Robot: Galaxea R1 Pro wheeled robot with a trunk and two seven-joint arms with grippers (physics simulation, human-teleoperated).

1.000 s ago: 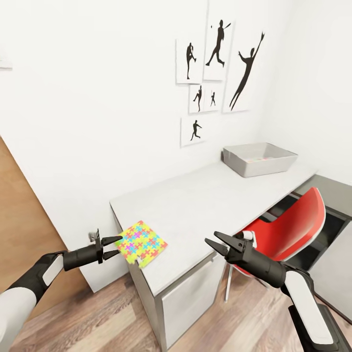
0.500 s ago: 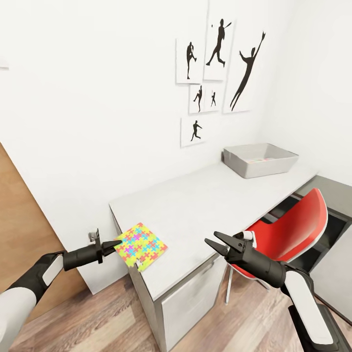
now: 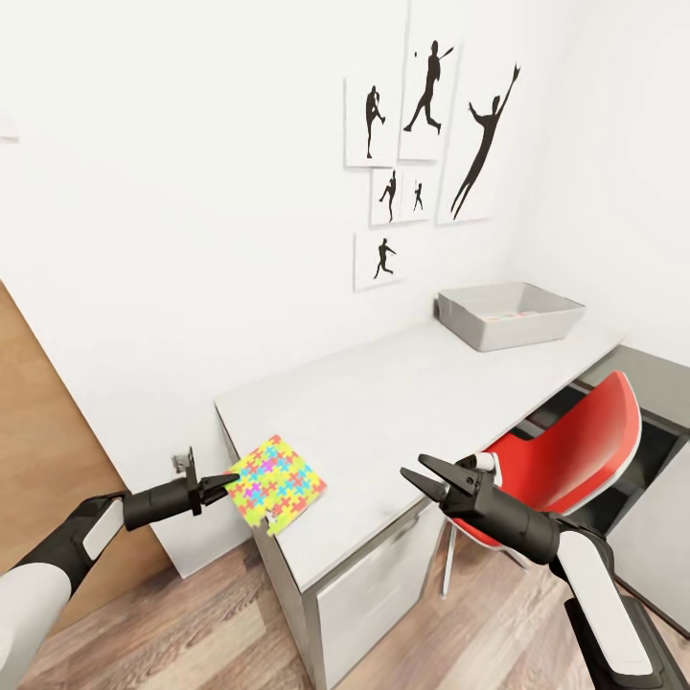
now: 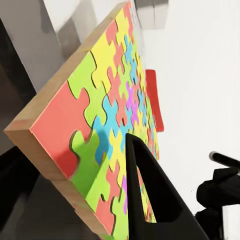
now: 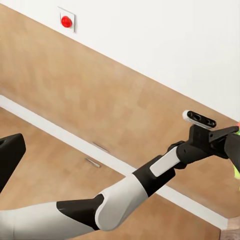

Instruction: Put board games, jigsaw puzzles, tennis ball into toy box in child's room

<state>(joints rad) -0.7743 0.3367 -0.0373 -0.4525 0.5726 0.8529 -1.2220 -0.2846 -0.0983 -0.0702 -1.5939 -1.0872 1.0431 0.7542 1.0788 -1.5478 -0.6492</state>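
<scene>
A jigsaw puzzle [image 3: 278, 481] box, covered in bright interlocking pieces, lies at the near left corner of the table [image 3: 402, 402], overhanging its edge and slightly tilted. My left gripper [image 3: 227, 484] is shut on the puzzle's left edge. In the left wrist view one black finger [image 4: 150, 195] lies across the top of the jigsaw puzzle [image 4: 115, 105]. My right gripper [image 3: 418, 470] hangs open and empty in front of the table, level with its front edge. The light grey toy box [image 3: 479, 332] stands at the table's far end with something colourful inside.
A red chair [image 3: 570, 450] stands at the table's front right, just behind my right arm. A lower dark grey section [image 3: 661, 369] adjoins the table there. A wood panel [image 3: 38, 450] is at the left, and baseball-player pictures [image 3: 426, 144] hang above.
The left gripper's fingers have closed from a spread stance onto the puzzle's edge, and the puzzle has shifted slightly. The right arm has stayed where it was.
</scene>
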